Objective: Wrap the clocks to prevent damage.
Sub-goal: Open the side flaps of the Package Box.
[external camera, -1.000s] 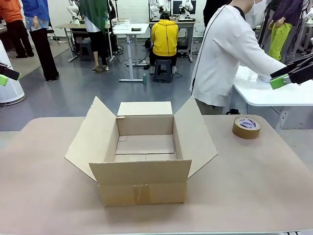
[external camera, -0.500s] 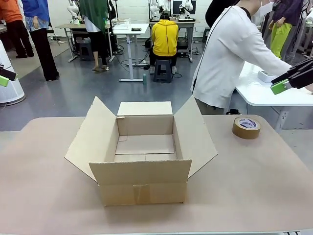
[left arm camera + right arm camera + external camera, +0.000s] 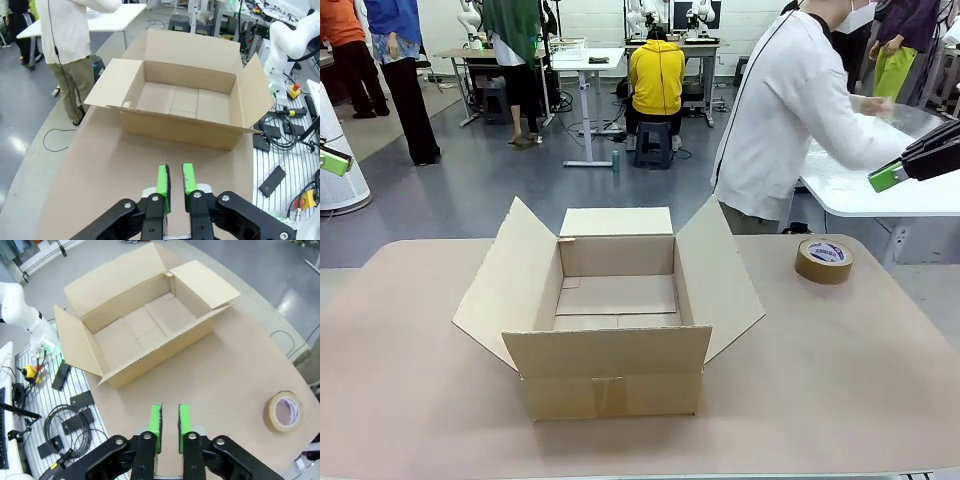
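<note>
While left gripper [image 3: 175, 175] and right gripper [image 3: 170, 417] hang narrow, empty, open box [image 3: 610, 365] centred, bare tabletop [image 3: 840, 370] around

We see the cardboard box [image 3: 610, 300] in plain light brown, inside and outside. The worktop [image 3: 840, 370] is a pale pinkish beige. The tape roll [image 3: 823, 260] is tan, and its core is white with blue print. The left tool [image 3: 175, 167] and the right tool [image 3: 169, 410] are black, with bright green pads [image 3: 163, 180]. The person [image 3: 790, 110] wears a white top. The floor [image 3: 470, 200] is grey.
</note>
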`<action>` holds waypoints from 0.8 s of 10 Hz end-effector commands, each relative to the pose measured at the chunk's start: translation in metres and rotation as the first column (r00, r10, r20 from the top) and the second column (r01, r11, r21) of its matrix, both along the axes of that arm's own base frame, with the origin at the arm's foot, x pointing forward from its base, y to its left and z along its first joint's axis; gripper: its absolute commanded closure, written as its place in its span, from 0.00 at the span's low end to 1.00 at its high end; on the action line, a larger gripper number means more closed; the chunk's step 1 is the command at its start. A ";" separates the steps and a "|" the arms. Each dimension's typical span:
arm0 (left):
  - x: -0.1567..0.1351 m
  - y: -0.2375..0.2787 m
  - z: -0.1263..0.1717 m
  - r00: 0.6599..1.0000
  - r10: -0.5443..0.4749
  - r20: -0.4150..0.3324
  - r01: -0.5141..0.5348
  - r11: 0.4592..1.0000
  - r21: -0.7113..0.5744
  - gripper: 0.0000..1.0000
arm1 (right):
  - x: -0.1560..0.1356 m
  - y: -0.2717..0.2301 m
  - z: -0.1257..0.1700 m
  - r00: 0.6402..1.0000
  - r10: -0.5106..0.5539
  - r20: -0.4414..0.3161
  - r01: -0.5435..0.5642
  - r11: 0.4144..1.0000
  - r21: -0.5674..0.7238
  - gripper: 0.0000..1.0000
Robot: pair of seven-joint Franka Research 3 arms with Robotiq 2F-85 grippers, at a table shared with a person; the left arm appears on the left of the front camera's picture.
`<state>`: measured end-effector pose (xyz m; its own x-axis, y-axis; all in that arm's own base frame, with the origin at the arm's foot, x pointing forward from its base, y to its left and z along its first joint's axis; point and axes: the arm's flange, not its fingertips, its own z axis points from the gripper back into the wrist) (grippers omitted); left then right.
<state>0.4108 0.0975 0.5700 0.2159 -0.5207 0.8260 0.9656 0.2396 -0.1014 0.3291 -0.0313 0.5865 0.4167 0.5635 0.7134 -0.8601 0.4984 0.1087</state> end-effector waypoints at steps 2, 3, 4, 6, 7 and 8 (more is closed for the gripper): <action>-0.006 0.001 -0.003 0.999 -0.002 0.033 0.001 0.999 0.039 1.00 | 0.001 0.001 -0.003 1.000 0.015 0.004 -0.015 1.000 -0.005 1.00; -0.008 0.001 -0.002 0.999 0.000 0.038 -0.002 0.999 0.043 1.00 | 0.000 0.001 -0.003 1.000 0.015 0.006 -0.015 1.000 -0.011 1.00; -0.007 0.001 -0.002 0.999 0.002 0.041 -0.004 0.999 0.051 1.00 | -0.001 0.002 -0.003 1.000 0.016 0.012 -0.015 1.000 -0.018 1.00; -0.010 0.002 -0.001 0.998 0.010 0.059 -0.014 0.997 0.075 1.00 | -0.004 0.003 -0.002 0.999 0.018 0.026 -0.018 0.999 -0.029 1.00; -0.015 0.001 0.002 0.997 0.040 0.068 -0.047 0.993 0.106 1.00 | -0.006 0.005 0.000 0.999 -0.005 0.041 0.007 0.999 -0.043 1.00; -0.003 0.003 0.004 1.000 0.009 0.020 -0.010 0.999 0.036 1.00 | -0.002 0.003 0.002 1.000 0.001 0.004 0.000 1.000 -0.020 1.00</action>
